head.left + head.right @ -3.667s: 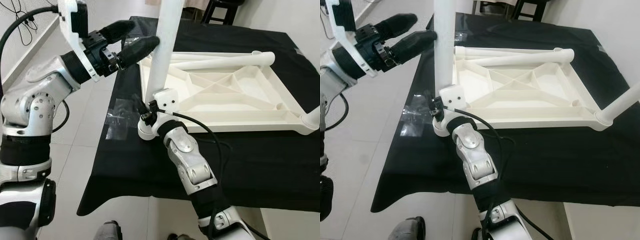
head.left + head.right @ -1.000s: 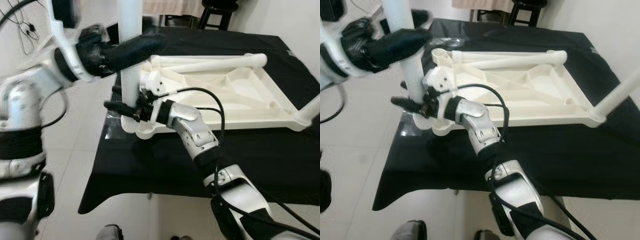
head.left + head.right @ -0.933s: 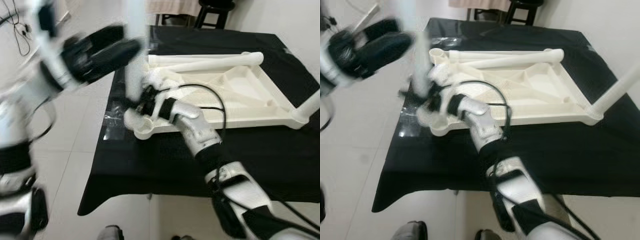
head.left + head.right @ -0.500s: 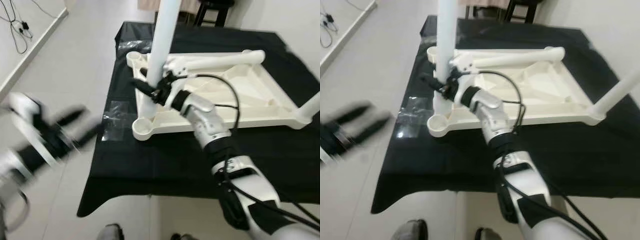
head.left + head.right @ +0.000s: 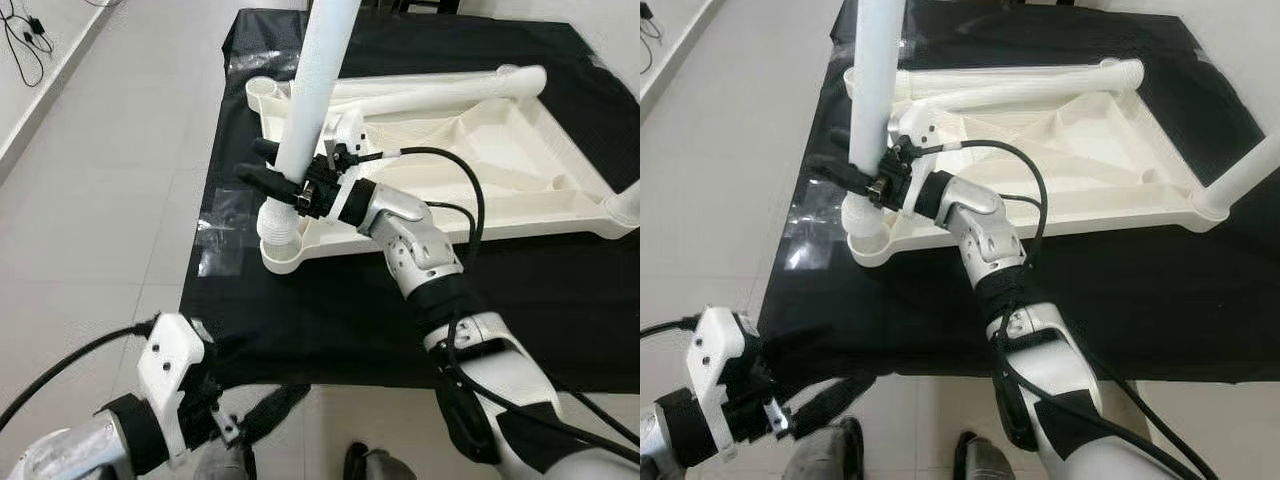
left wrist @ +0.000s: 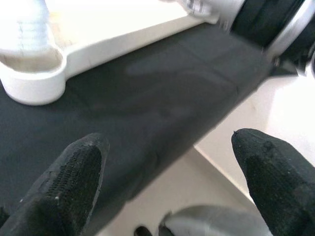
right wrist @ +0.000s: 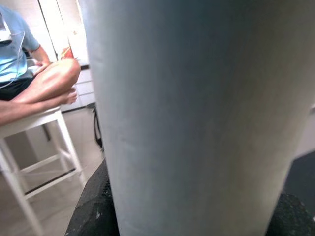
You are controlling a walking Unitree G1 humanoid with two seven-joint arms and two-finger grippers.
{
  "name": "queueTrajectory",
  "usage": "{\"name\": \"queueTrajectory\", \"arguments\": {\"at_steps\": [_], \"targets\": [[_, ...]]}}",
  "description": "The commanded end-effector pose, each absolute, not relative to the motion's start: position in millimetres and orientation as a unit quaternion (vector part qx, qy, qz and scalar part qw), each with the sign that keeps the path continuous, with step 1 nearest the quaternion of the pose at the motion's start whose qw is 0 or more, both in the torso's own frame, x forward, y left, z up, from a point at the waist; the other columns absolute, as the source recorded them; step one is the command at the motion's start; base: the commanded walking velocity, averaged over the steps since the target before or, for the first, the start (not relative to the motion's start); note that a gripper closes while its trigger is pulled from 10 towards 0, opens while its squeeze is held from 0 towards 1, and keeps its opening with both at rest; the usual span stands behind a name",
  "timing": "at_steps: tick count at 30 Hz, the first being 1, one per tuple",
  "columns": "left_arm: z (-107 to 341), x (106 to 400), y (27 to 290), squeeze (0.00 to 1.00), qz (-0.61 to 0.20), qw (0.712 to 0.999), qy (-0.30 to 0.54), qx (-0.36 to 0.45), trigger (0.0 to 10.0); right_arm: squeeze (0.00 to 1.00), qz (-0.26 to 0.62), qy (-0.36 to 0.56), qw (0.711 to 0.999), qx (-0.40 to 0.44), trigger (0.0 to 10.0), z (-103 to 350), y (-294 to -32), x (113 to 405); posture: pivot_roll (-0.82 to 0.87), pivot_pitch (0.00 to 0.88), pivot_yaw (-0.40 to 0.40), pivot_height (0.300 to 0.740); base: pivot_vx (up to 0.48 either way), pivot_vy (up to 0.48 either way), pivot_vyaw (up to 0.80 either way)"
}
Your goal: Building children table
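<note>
Gripping white table leg (image 5: 318, 80) near socket, right end effector (image 5: 272, 178) partly hidden behind it; leg top cropped. Left end effector (image 6: 167, 172) spread wide, low beside bench (image 5: 330, 310).

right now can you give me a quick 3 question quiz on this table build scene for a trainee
1. True or false: the right gripper is closed around the upright white leg.
2. Where does the foot of that leg sit? A) in the near left corner socket of the upturned tabletop; B) on the floor; C) lying flat on the black cloth.
3. Fill in: the left gripper hangs low by the near table edge with its fingers ____.

Key
1. True.
2. A.
3. Open, holding nothing.
</note>
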State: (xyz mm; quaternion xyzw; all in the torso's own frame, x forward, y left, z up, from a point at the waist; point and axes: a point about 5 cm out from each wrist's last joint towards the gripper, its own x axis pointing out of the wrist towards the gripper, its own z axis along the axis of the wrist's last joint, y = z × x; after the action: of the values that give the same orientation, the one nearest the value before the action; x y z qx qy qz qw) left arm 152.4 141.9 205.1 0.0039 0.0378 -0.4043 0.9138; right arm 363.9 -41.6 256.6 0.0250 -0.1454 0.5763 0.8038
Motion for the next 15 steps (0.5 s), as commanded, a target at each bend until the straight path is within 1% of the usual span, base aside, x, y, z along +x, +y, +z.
{"name": "queueTrajectory", "arguments": {"at_steps": [1, 3, 4, 7, 10, 13, 15], "targets": [[207.0, 148.4, 140.2, 0.0, -0.402, 0.915, 0.036, 0.004, 10.0, 0.0, 0.593, -0.141, 0.793, 0.01, 10.0, 256.3, -36.8, 362.3, 0.2, 0.384, -0.083, 0.74, 0.0, 0.0, 0.0], [208.2, 147.0, 139.9, 0.0, -0.396, 0.918, 0.029, 0.004, 10.0, 0.0, 0.616, -0.137, 0.775, 0.002, 10.0, 255.1, -33.5, 358.2, 0.2, 0.397, -0.085, 0.74, 0.0, 0.0, 0.0], [208.2, 147.0, 139.9, 0.0, -0.396, 0.918, 0.029, 0.004, 10.0, 0.0, 0.616, -0.137, 0.775, 0.002, 10.0, 255.1, -33.5, 358.2, 0.2, 0.397, -0.085, 0.74, 0.0, 0.0, 0.0], [209.3, 146.2, 140.2, 0.0, -0.388, 0.921, 0.019, -0.003, 10.0, 0.0, 0.655, -0.136, 0.743, -0.004, 10.0, 254.7, -29.6, 350.2, 0.21, 0.413, -0.089, 0.74, 0.0, 0.0, 0.0], [209.4, 145.9, 139.9, 0.0, -0.385, 0.923, 0.015, -0.008, 10.0, 0.0, 0.664, -0.137, 0.735, -0.007, 10.0, 253.9, -28.6, 348.0, 0.21, 0.415, -0.089, 0.74, 0.0, 0.0, 0.0], [210.0, 146.6, 139.2, 0.0, -0.381, 0.924, 0.008, -0.015, 10.0, 0.0, 0.688, -0.135, 0.713, -0.017, 10.0, 250.1, -25.1, 342.0, 0.21, 0.415, -0.088, 0.74, 0.0, 0.0, 0.0], [209.9, 146.7, 138.6, 0.0, -0.381, 0.924, 0.008, -0.015, 10.0, 0.0, 0.692, -0.133, 0.709, -0.026, 10.0, 248.5, -23.8, 341.2, 0.21, 0.414, -0.088, 0.74, 0.0, 0.0, 0.0]]}}
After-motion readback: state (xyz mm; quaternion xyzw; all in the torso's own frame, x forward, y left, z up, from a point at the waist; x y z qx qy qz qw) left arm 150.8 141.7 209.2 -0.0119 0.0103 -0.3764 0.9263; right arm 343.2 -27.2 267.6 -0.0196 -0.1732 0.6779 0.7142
